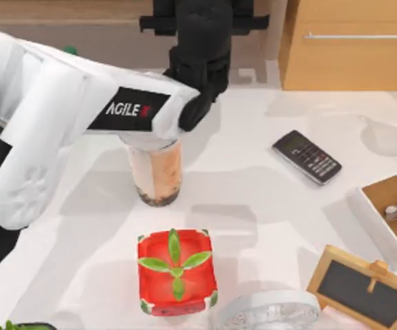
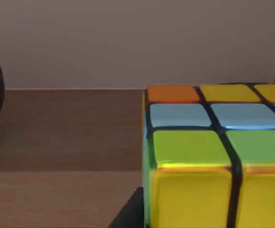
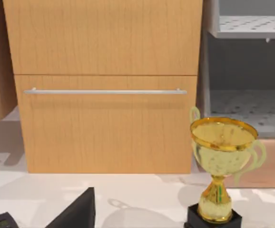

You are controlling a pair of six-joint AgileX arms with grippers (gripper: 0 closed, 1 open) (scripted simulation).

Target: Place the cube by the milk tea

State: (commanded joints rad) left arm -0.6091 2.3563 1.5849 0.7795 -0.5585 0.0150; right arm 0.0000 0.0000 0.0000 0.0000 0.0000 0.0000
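Left arm (image 1: 61,117) reaches across the table's far-left, its wrist over the milk tea (image 1: 156,175). Left gripper (image 1: 197,72) sits just beyond the cup; the left wrist view has the Rubik's cube (image 2: 218,156) close against it, apparently clamped, though finger state can't be confirmed. Cube: likely light, rigid, slick tiles; grip flat opposite faces. Right arm parked.
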